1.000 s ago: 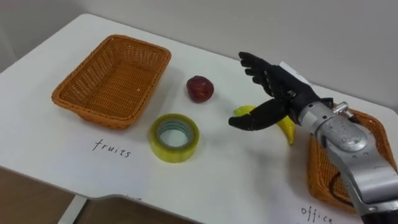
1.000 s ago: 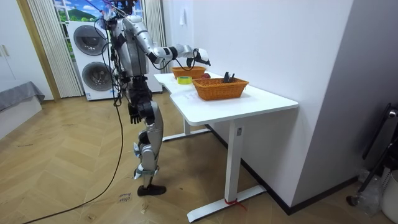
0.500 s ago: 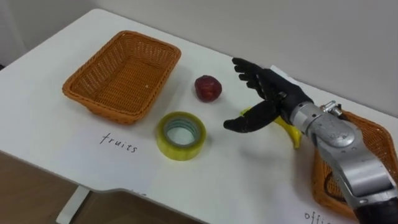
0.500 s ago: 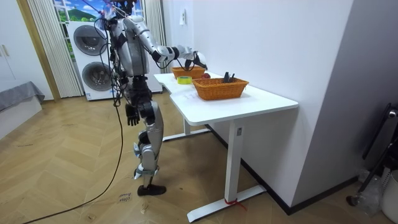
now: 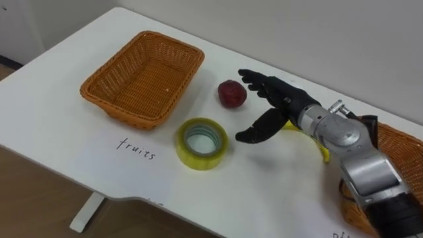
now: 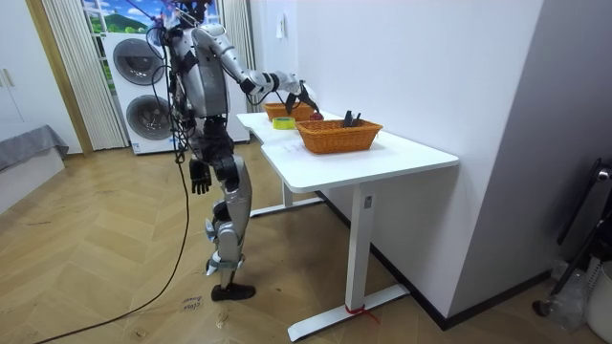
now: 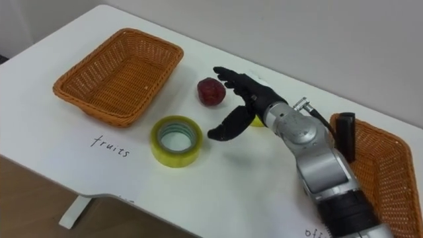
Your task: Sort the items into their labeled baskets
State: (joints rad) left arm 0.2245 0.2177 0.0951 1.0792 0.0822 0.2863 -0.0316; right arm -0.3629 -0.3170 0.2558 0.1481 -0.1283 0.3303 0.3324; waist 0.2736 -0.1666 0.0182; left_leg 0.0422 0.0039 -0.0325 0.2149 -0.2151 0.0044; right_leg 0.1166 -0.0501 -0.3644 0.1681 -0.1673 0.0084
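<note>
Wicker marks the left end of the white surface (image 5: 59, 129), where the fruit basket (image 5: 142, 76) sits with nothing in it. Just right of it and toward the robot lies the yellow tape roll (image 5: 201, 142), flat, with its hole facing up. A little farther right and deeper on the surface is the dark red apple (image 5: 232, 94), clear of both basket and tape. Next comes the right hand (image 5: 276, 106), reaching in from the right with its fingers straight and spread, thumb dropped well away from them, and nothing in it. Its palm faces left, so the apple lies just off the fingertips and the tape lies just left of the thumb tip. From where I stand the apple looks the closer catch, a short reach left and away. Under the wrist the banana (image 5: 320, 147) peeks out, its long axis running back toward the office basket (image 5: 396, 142) at the right edge. The left hand (image 6: 199, 177) hangs by the robot's hip, well away from the surface, so the right one is clearly nearer to all of it.
</note>
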